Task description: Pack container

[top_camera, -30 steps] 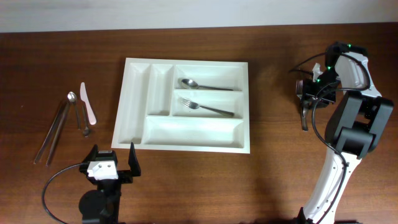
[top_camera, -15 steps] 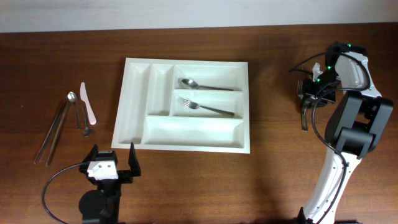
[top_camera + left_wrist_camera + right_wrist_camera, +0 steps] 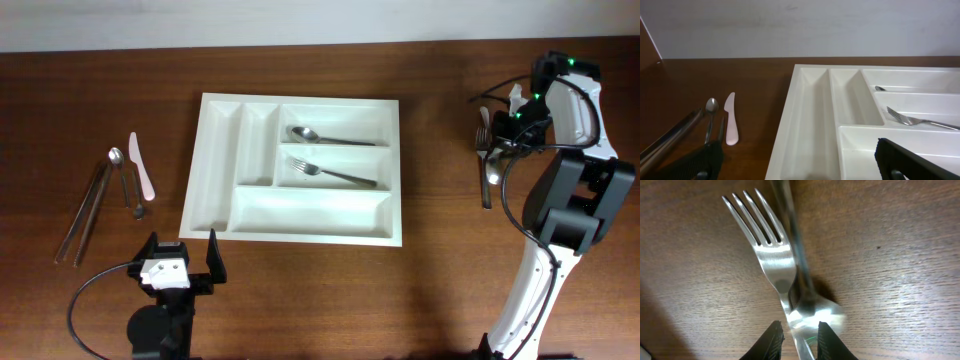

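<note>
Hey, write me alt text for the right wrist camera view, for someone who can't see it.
Close-up of a silver fork on the wooden table, tines pointing away, its handle beneath the two fingertips of the right gripper. A second utensil crosses over the fork's neck.

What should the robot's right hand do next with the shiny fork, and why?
Probably open and lower around it first, then pinch and lift straight up. The right gripper has its fingers above the handle of the silver metal fork, and the fork overlaps a silver metal spoon, so lifting should free it before heading to the white plastic cutlery tray.
</note>
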{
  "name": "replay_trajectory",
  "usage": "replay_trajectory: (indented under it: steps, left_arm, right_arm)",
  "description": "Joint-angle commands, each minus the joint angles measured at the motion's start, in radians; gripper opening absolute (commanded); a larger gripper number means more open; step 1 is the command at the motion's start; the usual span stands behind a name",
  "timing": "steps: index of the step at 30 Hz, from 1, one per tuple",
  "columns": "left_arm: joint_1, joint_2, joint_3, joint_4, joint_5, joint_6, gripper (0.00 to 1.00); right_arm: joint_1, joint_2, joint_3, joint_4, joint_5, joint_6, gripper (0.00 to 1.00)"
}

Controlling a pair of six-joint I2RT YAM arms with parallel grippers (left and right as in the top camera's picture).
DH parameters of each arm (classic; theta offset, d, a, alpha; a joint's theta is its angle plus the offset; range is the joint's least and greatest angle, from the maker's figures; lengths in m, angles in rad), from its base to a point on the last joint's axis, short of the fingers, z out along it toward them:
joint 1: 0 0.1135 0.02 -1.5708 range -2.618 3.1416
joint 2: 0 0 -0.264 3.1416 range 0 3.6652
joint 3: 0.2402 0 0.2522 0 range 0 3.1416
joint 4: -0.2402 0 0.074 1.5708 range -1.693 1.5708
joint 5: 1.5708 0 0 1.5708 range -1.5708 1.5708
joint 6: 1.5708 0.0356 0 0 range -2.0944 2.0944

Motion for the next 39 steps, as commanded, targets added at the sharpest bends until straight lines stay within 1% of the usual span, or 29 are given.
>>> replay_trajectory:
  steps: [1, 6, 10, 14, 18, 26, 39]
  left_arm:
    - [0.006, -0.006, -0.006, 0.002, 0.008, 0.008, 0.99]
    - [0.006, -0.006, -0.006, 0.002, 0.008, 0.008, 0.99]
    - [0.006, -0.006, -0.006, 0.002, 0.008, 0.008, 0.99]
    - [0.006, -0.006, -0.006, 0.002, 0.008, 0.008, 0.99]
    - [0.006, -0.006, -0.006, 0.002, 0.008, 0.008, 0.99]
    - [0.006, -0.006, -0.006, 0.003, 0.008, 0.008, 0.99]
    - [0.006, -0.006, -0.006, 0.002, 0.008, 0.008, 0.99]
  right_arm:
    - [0.006, 0.016, 0.024, -0.007, -0.016, -0.003, 0.24]
    - [0.006, 0.016, 0.024, -0.013, -0.014, -0.003, 0.25]
    - [0.006, 0.016, 0.023, -0.010, 0.020, -0.003, 0.42]
    - [0.004, 0.017, 0.021, 0.024, 0.064, -0.002, 0.48]
    - [0.006, 0.018, 0.021, 0.074, 0.075, -0.002, 0.48]
    - [0.005, 0.018, 0.019, 0.133, 0.166, 0.002, 0.47]
    - [0.006, 0.082, 0.005, 0.127, 0.143, 0.002, 0.47]
